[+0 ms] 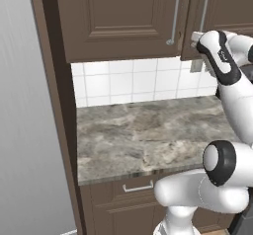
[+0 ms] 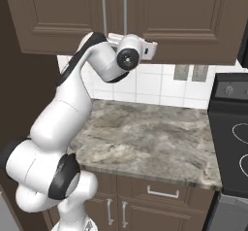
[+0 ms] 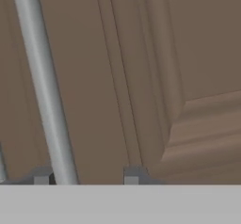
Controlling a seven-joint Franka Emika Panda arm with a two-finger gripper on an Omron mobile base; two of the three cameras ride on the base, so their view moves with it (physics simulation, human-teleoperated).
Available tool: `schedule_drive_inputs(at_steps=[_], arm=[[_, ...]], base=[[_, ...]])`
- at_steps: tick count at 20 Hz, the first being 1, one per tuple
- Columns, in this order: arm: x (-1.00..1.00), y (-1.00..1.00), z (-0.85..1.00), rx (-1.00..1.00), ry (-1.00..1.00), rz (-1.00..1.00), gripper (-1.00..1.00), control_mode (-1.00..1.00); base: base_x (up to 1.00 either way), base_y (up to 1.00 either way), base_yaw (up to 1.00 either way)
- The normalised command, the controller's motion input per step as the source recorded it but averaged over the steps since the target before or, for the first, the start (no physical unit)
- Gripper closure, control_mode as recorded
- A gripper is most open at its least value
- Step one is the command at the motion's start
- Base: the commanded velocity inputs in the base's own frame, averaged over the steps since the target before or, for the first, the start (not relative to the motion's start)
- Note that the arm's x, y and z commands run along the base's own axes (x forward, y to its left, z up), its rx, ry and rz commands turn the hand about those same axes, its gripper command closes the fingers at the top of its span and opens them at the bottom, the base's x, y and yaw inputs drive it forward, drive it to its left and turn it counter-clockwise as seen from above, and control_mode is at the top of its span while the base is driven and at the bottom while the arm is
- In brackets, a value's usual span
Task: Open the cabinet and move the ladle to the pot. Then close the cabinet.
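The cabinet (image 1: 118,17) is the dark brown upper unit, and both raised-panel doors are closed. My gripper (image 3: 86,176) is pressed up to the right door (image 2: 184,16) near its lower edge. Its fingertips (image 3: 131,175) stand apart on either side of that door's silver bar handle (image 3: 44,86). The bar sits close to the left fingertip, with a wide gap to the right one. From the base, my hand (image 2: 143,48) sits just below the right handle (image 2: 125,11), and it also shows under the door (image 1: 196,35). The ladle and the pot are out of view.
A grey marbled counter (image 1: 148,135) runs under the cabinet, with a white tile backsplash (image 1: 128,83) behind it. A black stove (image 2: 232,128) adjoins it on the right. A tall dark side panel (image 1: 54,105) bounds the left. Lower drawers (image 2: 162,192) sit below.
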Motion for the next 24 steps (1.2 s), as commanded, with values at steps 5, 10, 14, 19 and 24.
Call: schedule_drive_inputs(at_steps=[5, 10, 14, 19, 24], arm=[[-0.91, -0.75, 0.26, 0.00, -0.06, 0.00, 1.00, -1.00], [-1.00, -0.79, 0.26, 0.00, -0.01, 0.00, 1.00, -1.00], [-1.00, -0.81, 0.20, 0.00, 0.00, 0.00, 1.00, -1.00], [-1.00, -0.84, 0.12, 0.00, 0.00, 0.00, 1.00, -1.00], [-1.00, -0.86, 0.02, 0.00, 0.00, 0.00, 1.00, -1.00]], base=[[0.00, 0.00, 0.00], [0.00, 0.00, 0.00], [0.00, 0.00, 0.00], [0.00, 0.00, 0.00], [0.00, 0.00, 0.00]])
